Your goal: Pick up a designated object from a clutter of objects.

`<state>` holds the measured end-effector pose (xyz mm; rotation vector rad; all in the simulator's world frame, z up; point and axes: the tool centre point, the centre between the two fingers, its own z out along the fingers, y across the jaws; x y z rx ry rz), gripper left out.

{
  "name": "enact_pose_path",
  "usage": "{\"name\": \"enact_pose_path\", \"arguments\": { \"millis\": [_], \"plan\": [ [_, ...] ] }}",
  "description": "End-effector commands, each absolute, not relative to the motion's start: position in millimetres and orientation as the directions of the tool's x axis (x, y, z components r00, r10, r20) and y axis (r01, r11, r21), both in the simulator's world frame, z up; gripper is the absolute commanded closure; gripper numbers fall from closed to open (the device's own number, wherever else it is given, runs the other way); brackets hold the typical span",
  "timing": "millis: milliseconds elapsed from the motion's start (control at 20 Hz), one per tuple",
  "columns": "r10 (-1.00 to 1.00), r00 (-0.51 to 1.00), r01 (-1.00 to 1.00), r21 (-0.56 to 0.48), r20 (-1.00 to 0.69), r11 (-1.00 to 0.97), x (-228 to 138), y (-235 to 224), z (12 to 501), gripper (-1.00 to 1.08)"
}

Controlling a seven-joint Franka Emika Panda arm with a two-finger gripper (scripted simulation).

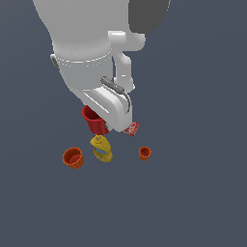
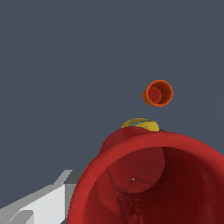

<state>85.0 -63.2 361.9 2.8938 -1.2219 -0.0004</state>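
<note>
Gripper (image 1: 112, 126), jaw state indiscernible, hovering at red cup (image 1: 94, 120); bottle (image 1: 101, 148) crowding at 6 o'clock is risking collision

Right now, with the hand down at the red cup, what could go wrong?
1. The red cup stands close to the yellow bottle; a tilted lift might knock it.
2. The small red box lies right beside the hand and could get nudged.
3. Only one finger shows, so the grip on the rim is unconfirmed; it may slip.
</note>
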Motion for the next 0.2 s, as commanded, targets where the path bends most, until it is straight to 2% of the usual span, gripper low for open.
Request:
{"name": "enact_pose_path", "arguments": {
  "millis": [0,150],
  "plan": [
    [-0.717,0.697,-0.717,0.000,0.000,-0.697,84.8,-62.6,369.1,1.08],
    [-0.717,0.697,-0.717,0.000,0.000,-0.697,84.9,-62.3,371.3,1.08]
  ]
}}
